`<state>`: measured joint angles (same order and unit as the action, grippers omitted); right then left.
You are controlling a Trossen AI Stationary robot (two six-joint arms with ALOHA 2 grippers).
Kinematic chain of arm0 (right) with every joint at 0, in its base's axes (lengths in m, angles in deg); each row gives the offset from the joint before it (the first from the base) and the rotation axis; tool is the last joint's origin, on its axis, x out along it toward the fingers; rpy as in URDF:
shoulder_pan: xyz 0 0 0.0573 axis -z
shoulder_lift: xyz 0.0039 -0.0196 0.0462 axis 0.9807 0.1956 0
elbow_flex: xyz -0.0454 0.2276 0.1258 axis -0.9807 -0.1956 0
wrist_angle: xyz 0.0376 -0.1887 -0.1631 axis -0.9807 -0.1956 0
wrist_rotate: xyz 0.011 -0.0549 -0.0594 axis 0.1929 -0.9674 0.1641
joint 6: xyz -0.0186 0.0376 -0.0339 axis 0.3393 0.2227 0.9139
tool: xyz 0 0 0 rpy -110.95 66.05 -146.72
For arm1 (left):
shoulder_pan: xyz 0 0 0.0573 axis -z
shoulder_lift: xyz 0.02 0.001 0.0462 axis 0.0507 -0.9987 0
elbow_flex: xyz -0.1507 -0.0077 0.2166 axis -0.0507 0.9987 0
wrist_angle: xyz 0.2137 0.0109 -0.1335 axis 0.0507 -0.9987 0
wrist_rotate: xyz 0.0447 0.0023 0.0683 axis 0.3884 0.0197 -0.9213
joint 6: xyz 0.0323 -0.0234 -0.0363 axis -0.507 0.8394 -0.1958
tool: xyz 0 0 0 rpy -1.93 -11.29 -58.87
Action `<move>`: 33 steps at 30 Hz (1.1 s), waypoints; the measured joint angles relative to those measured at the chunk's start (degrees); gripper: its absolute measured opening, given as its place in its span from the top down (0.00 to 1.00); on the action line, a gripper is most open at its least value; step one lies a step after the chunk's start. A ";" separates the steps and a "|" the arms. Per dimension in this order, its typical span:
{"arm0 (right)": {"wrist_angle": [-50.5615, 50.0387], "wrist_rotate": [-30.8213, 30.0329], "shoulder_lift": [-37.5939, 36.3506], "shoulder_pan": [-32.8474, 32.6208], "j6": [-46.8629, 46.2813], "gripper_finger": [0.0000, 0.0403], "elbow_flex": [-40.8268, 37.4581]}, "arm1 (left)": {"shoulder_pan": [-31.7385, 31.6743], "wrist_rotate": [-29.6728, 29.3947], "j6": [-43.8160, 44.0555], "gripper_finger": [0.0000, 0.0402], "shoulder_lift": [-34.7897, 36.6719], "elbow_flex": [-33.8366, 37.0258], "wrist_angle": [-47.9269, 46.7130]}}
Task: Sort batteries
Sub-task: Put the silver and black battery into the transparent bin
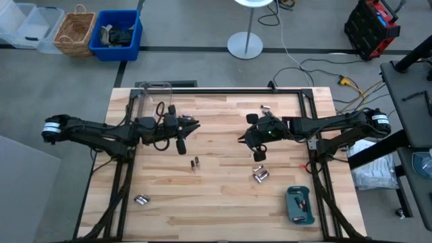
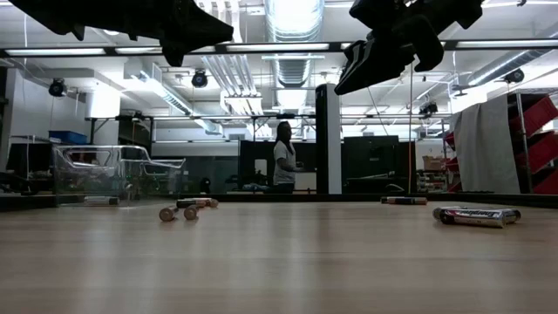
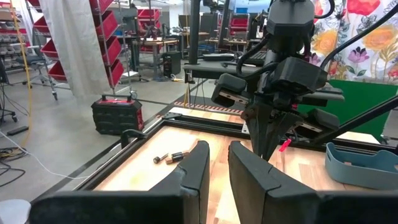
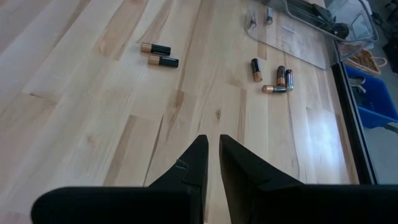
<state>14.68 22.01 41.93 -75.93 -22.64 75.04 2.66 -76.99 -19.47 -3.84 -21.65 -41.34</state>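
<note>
The batteries (image 4: 163,60) looked small, hard, smooth and apt to roll (best pinched across the body), while the left gripper (image 3: 214,171) and right gripper (image 4: 212,163) hung nearly closed, holding nothing.

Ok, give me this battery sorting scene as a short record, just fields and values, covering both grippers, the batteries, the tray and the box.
left gripper: above the table's left half, fingers nearly closed, empty
right gripper: above the table's right half, fingers nearly closed, empty
batteries: loose on the wooden table in scattered small groups, none gripped
teal tray: near right corner of the table
clear box: far left of the table
</note>
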 joint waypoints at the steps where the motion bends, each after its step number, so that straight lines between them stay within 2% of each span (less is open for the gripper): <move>1: 0.00 0.02 0.00 0.00 0.00 0.92 0.00 | 0.00 -0.01 0.00 0.90 0.00 0.00 0.00; 12: 0.02 0.02 0.00 0.00 -0.04 0.92 0.00 | 0.00 0.00 0.00 0.90 0.00 0.00 -0.09; 18: 0.04 0.00 -0.02 0.00 -2.21 0.92 0.00 | 0.00 0.00 2.60 0.90 0.00 0.04 -3.24; 33: 0.04 -0.09 -0.02 -1.20 -16.66 0.92 0.00 | 0.02 0.20 3.18 0.90 0.43 0.04 -14.43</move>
<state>14.72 21.92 41.91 -77.13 -39.30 75.04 2.68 -76.79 -16.29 -3.41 -21.60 -55.77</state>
